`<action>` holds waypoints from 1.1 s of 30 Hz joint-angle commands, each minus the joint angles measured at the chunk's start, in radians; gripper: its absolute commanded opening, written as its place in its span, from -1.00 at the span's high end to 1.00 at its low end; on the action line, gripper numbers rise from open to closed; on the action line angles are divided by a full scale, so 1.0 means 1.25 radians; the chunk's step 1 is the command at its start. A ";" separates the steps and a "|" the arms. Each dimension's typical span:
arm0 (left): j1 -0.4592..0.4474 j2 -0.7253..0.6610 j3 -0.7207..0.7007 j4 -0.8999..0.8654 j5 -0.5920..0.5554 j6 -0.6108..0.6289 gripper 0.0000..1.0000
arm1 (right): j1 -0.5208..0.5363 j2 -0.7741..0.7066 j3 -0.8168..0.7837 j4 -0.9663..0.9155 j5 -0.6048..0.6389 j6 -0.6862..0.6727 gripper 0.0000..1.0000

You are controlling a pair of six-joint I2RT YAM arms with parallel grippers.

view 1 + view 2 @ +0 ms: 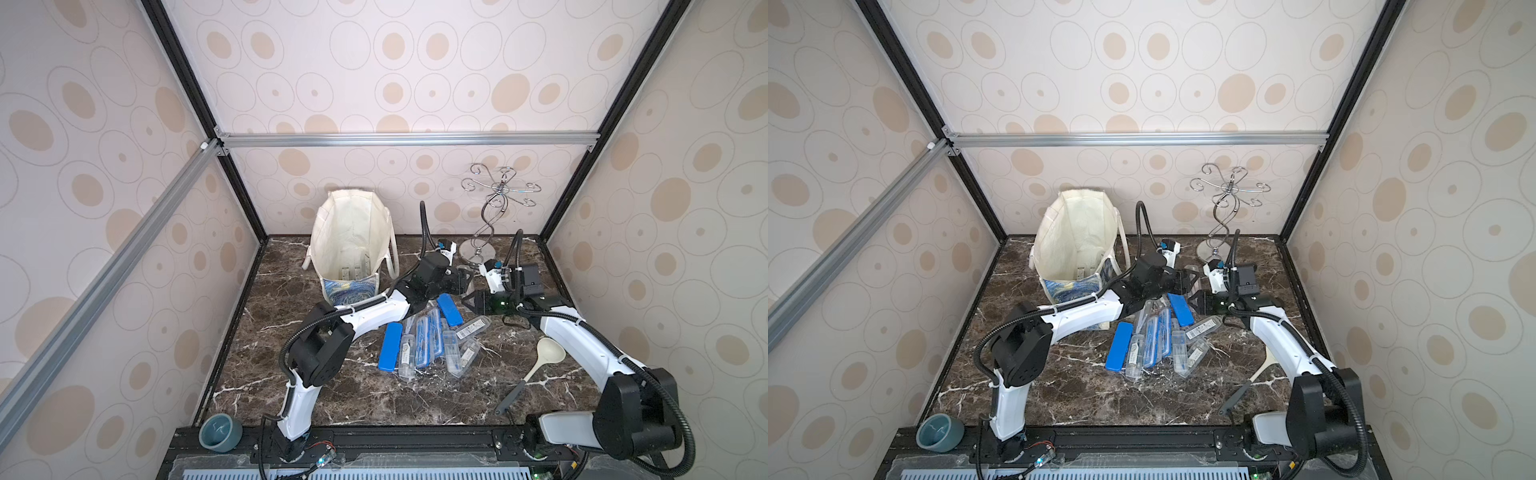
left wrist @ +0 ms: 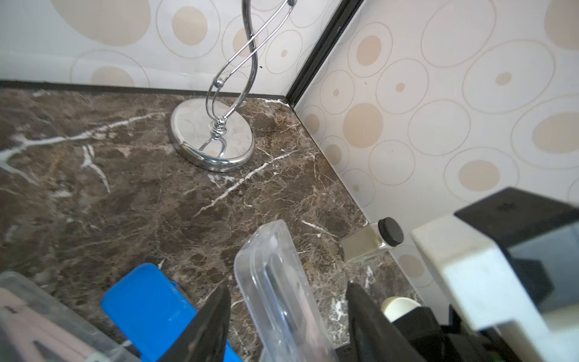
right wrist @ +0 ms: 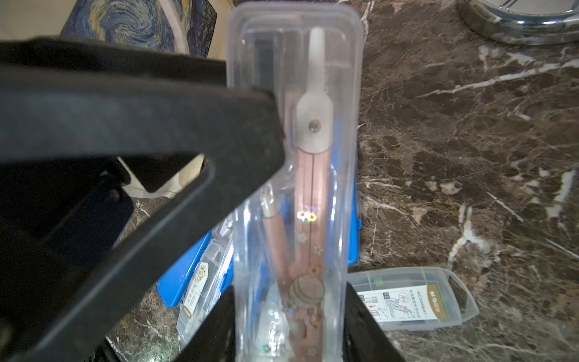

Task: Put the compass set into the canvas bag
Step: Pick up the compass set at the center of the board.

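The compass set [image 3: 313,156], a clear plastic case with a pink compass inside, is held above the table [image 1: 374,395], one end clamped in the right pincer [image 3: 289,332]. The cream canvas bag [image 1: 349,232] stands upright at the back, mouth open, starry print facing forward.

Chrome stand [image 1: 478,252], cream ladle [image 1: 549,351] and teal bowl [image 1: 220,432] sit apart.

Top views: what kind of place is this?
Probably a staged robot test booth, not a home: wallpapered panels on an aluminium frame, left arm and right arm mounted on a front rail, marble-look tabletop.
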 commanded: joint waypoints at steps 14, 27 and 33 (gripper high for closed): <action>0.007 0.028 0.039 0.049 0.108 -0.060 0.74 | 0.019 -0.022 0.003 0.046 0.039 -0.006 0.02; 0.010 0.008 0.048 0.024 0.073 -0.008 0.86 | 0.018 0.007 0.015 -0.003 0.035 -0.004 -0.99; 0.010 -0.007 0.147 -0.098 -0.015 0.100 0.86 | 0.012 -0.047 -0.035 0.020 0.060 0.033 -0.99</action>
